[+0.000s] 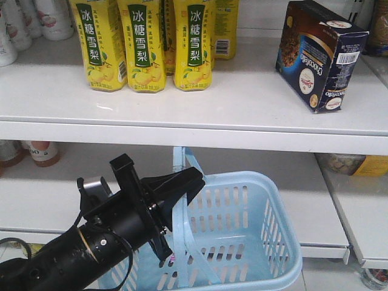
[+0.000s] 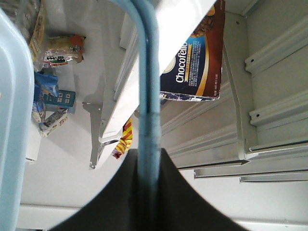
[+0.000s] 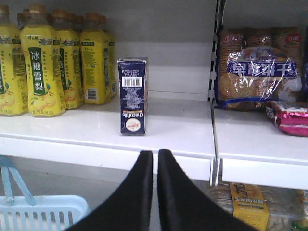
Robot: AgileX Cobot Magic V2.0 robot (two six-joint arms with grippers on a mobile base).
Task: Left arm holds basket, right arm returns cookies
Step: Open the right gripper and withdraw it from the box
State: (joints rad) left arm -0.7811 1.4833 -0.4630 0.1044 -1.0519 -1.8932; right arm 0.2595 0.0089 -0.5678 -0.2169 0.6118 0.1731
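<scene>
Nearest, low in the front view: left arm (image 1: pixel 91 242), black, brass ring showing, reaching up to the right, left pincer (image 1: pixel 176 188) clamped on the basket handle (image 1: pixel 182 200). Same grip seen in the left wrist view: blue handle (image 2: pixel 147 96) running straight into the dark wedge of the pincer (image 2: pixel 147 192), jaws tight on both sides of it.

Just behind and right of that arm: basket (image 1: pixel 267 242), light blue, slotted sides, nothing visible inside, hanging in front of the lower shelf (image 1: pixel 48 200).

In the right wrist view, right pincer (image 3: pixel 155 192) filling the bottom centre, two black fingers (image 3: pixel 134 197) nearly together with only a thin slit between, nothing held. Corner of the basket (image 3: pixel 43 211) at lower left of that view.

Farther back, on the upper shelf (image 1: pixel 230 103): cookies (image 1: pixel 321 54), dark navy box standing upright, barcode end turned outward, well apart from both pincers. To its left, a row of yellow bottles (image 1: pixel 145 45) with a clear gap between. In the right wrist view, cookies (image 3: pixel 133 96) standing just beside the bottles (image 3: pixel 43 62), biscuit packs (image 3: pixel 257 67) beyond the shelf divider at right
</scene>
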